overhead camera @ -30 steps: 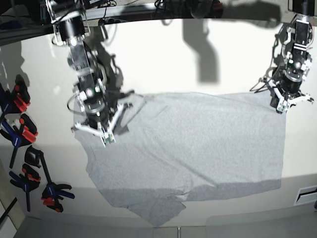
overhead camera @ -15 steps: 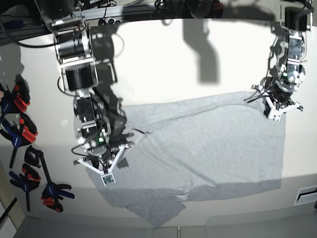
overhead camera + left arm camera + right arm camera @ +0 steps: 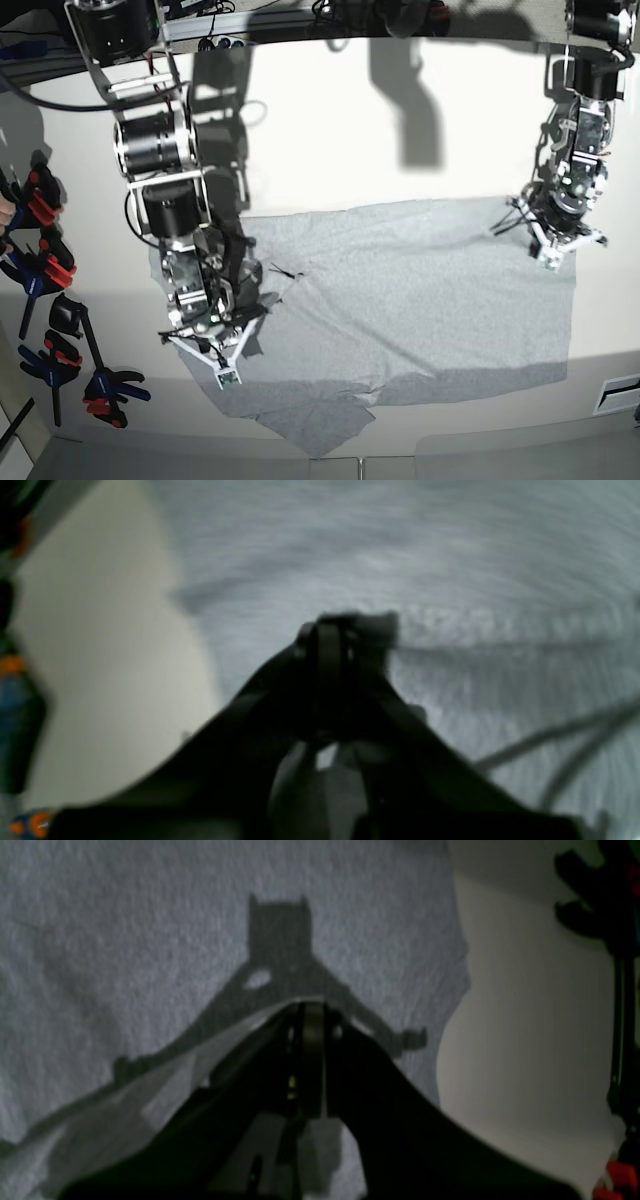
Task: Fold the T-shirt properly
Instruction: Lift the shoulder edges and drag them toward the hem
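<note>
Both claws are clamped on the T-shirt [image 3: 420, 290], which lies spread over the white table [image 3: 330, 130]. The right gripper [image 3: 228, 378] pinches an edge, with grey cloth trailing behind it and a layer lying beneath — the first fold looks only begun. The left gripper [image 3: 552, 262] grips the opposite corner. Most folding remains. The left wrist view is blurred, so what its jaws pinch is hard to make out; no lettering shows.

Closed right gripper [image 3: 311, 1012] fingers pinch a T-shirt [image 3: 125, 940] fold.
</note>
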Controlling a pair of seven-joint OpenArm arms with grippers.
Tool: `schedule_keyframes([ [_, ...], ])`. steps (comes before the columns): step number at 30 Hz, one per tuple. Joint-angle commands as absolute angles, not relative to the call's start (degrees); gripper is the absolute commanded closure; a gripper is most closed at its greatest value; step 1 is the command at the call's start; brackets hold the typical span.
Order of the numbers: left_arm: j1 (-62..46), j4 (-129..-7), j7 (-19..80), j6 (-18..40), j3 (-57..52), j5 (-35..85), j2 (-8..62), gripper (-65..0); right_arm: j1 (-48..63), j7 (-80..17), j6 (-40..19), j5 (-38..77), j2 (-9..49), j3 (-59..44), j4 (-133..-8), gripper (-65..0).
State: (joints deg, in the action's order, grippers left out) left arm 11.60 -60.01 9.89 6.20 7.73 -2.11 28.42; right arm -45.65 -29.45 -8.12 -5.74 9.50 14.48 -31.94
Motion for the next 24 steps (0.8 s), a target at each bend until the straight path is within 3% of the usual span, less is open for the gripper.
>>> schedule_keyframes([
  [1,13.26,-60.73,8.54,5.37,7.33,-2.02,29.41,0.0,-48.82,-28.03,-7.70,-5.96,9.98,14.26,-31.92,0.0],
  [12,13.45,-60.73,12.29,5.52,7.33,-2.02,29.41,0.0,-49.71,-28.58,-3.36,-5.98,10.00,14.26,-30.33,0.0],
  [16,13.52,-60.73,11.22,5.45,7.33,-2.04,29.80,0.0,-49.71,-28.71,2.07,-5.98,10.02,14.26,-30.33,0.0],
  [24,13.52,-60.73,10.17,5.34,7.33,-2.04,30.50,0.0,-49.69,-28.23,2.24,-6.02,10.02,14.26,-30.33,0.0],
])
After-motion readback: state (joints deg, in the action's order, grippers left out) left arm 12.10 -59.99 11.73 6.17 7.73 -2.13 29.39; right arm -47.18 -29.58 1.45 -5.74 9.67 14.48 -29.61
